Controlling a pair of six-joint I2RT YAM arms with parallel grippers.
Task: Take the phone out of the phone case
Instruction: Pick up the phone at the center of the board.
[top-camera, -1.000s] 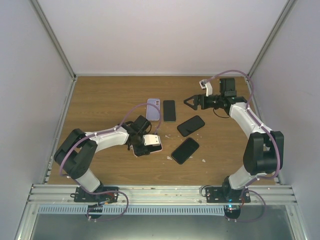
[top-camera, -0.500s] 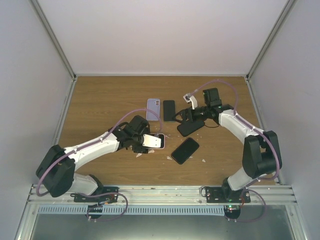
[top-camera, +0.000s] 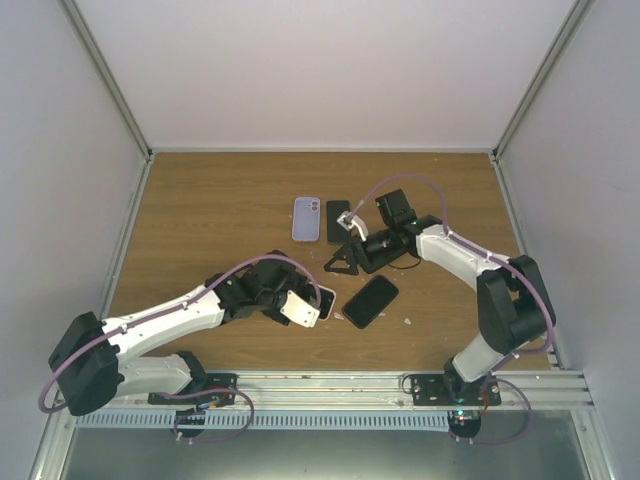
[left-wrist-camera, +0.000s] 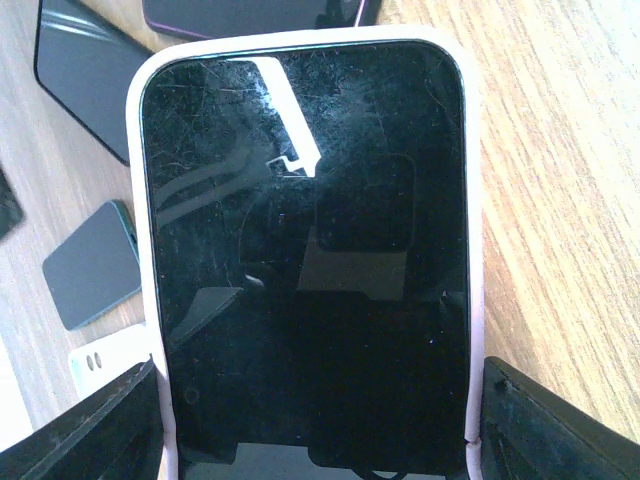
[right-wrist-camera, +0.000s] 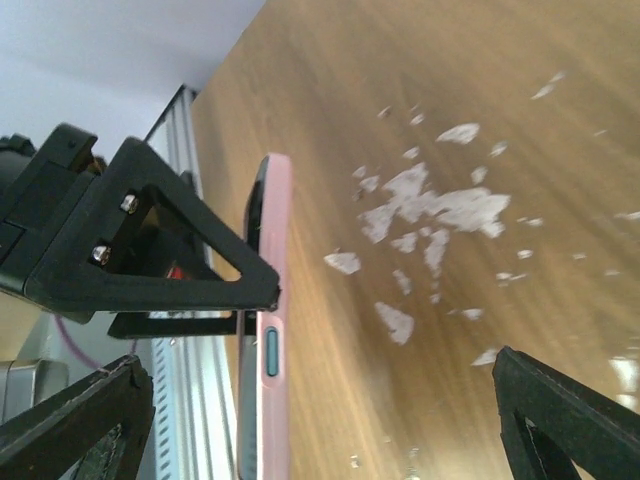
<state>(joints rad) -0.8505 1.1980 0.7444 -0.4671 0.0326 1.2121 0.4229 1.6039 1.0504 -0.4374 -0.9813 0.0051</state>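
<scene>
Phone (left-wrist-camera: 305, 250) sits in pale pink phone case (left-wrist-camera: 472, 300), screen toward L wrist cam. Case clamped across its long edges in L tool (top-camera: 303, 303), fingers (left-wrist-camera: 90, 430) either side near its lower end. R tool (top-camera: 338, 263) just beyond case, jaws wide, aimed at the side-button edge, no contact. Black phone (top-camera: 370, 300) on table (top-camera: 200, 200) just right of case. Lilac device (top-camera: 307, 218) further behind case.
</scene>
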